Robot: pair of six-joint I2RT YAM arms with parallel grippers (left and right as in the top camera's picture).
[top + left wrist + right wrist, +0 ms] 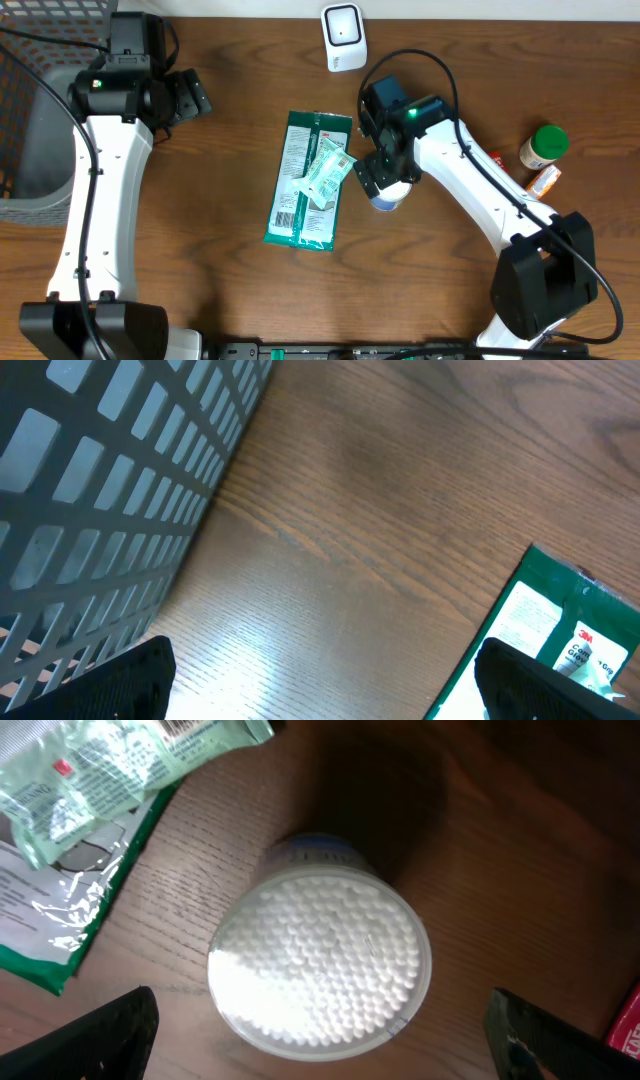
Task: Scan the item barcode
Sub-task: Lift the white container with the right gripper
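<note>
A round clear tub of cotton swabs [320, 960] stands upright on the wooden table, seen from above. My right gripper [330, 1045] hangs open over it, one finger on each side, touching nothing. In the overhead view the tub [389, 199] shows just under the right gripper [383, 180]. A flat green package [303, 185] with a white label lies left of it, with a small pale green packet [328, 172] on top. The white barcode scanner [343, 37] stands at the back edge. My left gripper [190, 95] is open at the far left, holding nothing.
A grey mesh basket [35, 110] sits at the left edge, and its wall [100, 490] fills the left wrist view beside the left gripper [325, 690]. A green-lidded bottle [543, 146] and a small orange box [545, 181] lie at the right.
</note>
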